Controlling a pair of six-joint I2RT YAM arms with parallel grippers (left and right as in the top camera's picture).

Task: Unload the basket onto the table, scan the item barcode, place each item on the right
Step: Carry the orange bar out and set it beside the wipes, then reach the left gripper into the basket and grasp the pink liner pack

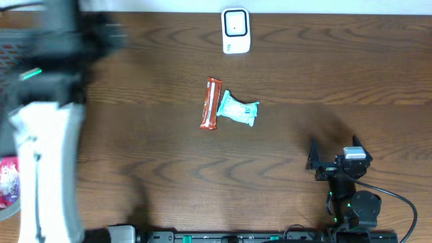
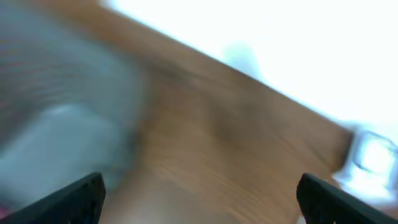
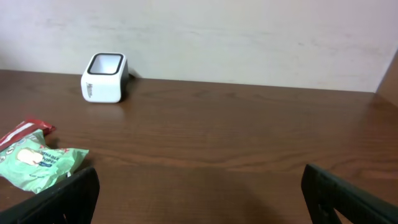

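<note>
Currently, nearest the robot, the right tool hangs low over the dark brown wooden table, its jaws spread wide with nothing in them. The left tool, off to the left, shows both fingertips far apart and nothing between them, though its own view is badly smeared.

Mid-table lie two candidates. A pale green crinkled plastic packet touches a red-orange foil snack bar on its left. Neither is held, so the step in hand looks like a pickup.

The packet's free right end seems the easier approach, clear of the bar. Pinching across a narrow edge would keep the fingers off the printed face. The soft wrapper may buckle, so the barcode should be held flat when it is presented.

At the far edge, well apart from both items, stands a small white box scanner with a dark window.

The packet carries dark print on a light panel, too small to read. A small mark on the scanner's side is likewise illegible, and no writing can be made out on the bar.
</note>
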